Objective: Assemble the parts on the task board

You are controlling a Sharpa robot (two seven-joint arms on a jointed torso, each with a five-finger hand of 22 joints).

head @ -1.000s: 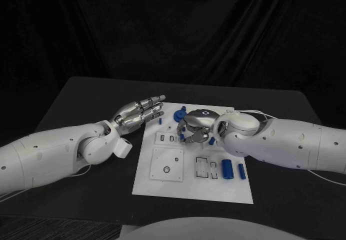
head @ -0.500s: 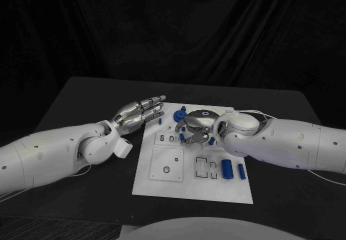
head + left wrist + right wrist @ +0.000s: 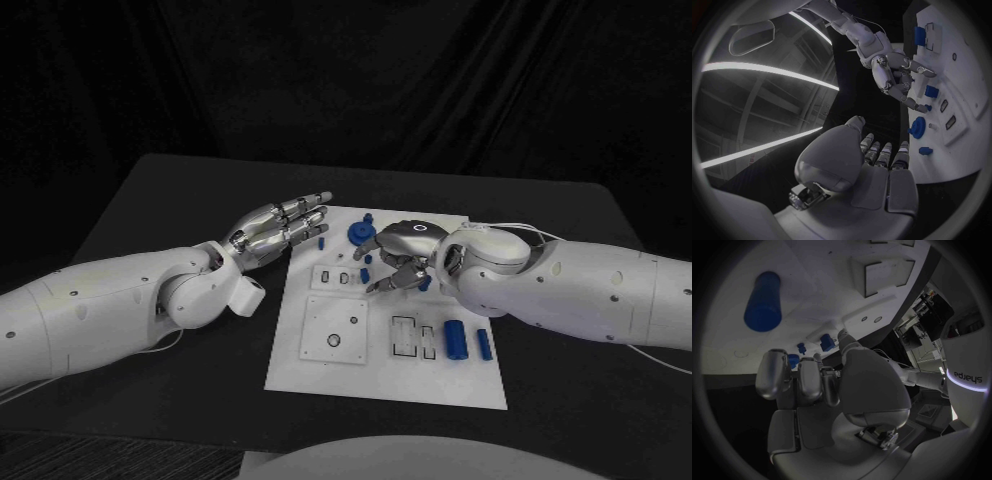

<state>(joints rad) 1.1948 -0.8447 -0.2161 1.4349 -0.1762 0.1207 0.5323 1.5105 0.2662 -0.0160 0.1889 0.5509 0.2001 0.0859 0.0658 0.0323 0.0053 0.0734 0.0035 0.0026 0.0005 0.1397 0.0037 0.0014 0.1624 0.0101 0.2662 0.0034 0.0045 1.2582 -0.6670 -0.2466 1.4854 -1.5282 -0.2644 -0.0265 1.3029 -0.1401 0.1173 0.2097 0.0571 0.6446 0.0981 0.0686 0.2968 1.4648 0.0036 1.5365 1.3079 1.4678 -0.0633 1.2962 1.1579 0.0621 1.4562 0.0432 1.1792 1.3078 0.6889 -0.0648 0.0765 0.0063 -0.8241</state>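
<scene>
Head view shows the silver right hand (image 3: 395, 262) poised over the far half of the flat white task board (image 3: 332, 372), fingers curled downward among the small blue parts (image 3: 362, 272); whether they pinch one, I cannot tell. Open the fingers and draw the right hand back, away from the parts. The silver left hand (image 3: 277, 228) hovers beside the board's left edge, fingers extended side by side, holding nothing.
</scene>
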